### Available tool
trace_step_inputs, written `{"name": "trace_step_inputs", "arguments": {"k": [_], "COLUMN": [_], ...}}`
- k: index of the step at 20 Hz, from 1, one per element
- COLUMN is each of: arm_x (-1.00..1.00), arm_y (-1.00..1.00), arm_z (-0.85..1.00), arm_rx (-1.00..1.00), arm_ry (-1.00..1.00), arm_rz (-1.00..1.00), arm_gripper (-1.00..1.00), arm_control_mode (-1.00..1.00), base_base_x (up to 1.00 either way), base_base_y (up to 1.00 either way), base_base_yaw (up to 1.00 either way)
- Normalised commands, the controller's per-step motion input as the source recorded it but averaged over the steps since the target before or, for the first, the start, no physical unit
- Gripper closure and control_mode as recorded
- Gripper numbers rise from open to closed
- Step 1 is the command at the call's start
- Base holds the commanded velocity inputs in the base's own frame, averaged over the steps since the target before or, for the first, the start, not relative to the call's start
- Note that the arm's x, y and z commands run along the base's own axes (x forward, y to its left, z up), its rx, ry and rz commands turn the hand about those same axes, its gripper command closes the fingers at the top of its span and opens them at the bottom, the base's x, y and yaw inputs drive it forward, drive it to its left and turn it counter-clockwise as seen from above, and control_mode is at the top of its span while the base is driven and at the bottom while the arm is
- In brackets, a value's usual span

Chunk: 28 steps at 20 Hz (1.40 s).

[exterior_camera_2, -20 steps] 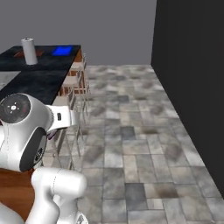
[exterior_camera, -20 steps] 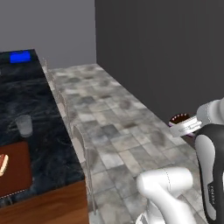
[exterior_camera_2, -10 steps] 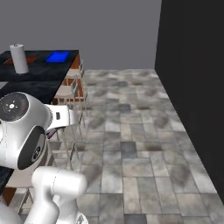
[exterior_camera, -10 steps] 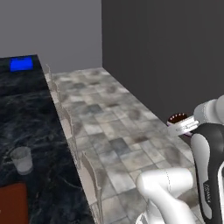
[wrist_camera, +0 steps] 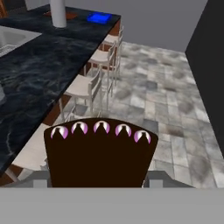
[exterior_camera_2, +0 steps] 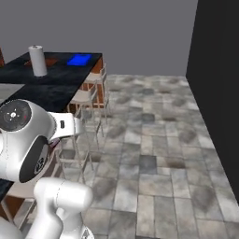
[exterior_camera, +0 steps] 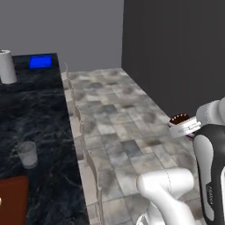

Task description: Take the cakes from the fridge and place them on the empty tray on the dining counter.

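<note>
1. Risk: dark brown cake slice slipping from gripper while base drives toward the dining counter; grip looks to be on a soft wedge, so a jolt or squeeze could drop or crush it onto the tiled floor.
2. Risk: arm or base clipping the white stools tucked under counter edge.
3. Risk: misplacing on reddish-brown board at near counter edge instead of the tray.
4. Claw state: jaws fairly wide, closed around the cake slice; pink-topped end visible in hand view.
5. Blue tray at far end of counter, looks empty; second cake not yet on it.
6. Glass near board, contents unclear.
7. White roll at far left edge.
</note>
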Motion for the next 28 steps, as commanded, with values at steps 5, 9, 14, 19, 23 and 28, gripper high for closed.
{"name": "trace_step_inputs", "arguments": {"k": [5,9,14,19,23,28], "arm_x": [0.0,0.0,0.0,0.0,0.0,0.0], "arm_y": [0.0,0.0,0.0,0.0,0.0,0.0], "arm_z": [0.0,0.0,0.0,0.0,0.0,0.0], "arm_rx": [0.0,0.0,0.0,0.0,0.0,0.0], "arm_ry": [0.0,0.0,0.0,0.0,0.0,0.0], "arm_rz": [0.0,0.0,0.0,0.0,0.0,0.0], "arm_gripper": [1.0,1.0,1.0,1.0,1.0,1.0], "arm_control_mode": [1.0,1.0,1.0,1.0,1.0,1.0], "base_base_x": [0.96,0.92,0.4,0.16,0.43,0.95], "base_base_y": [-0.62,-0.7,-0.99,-1.0,-0.87,-0.25], "base_base_yaw": [0.15,0.22,0.13,0.06,0.01,0.0]}}
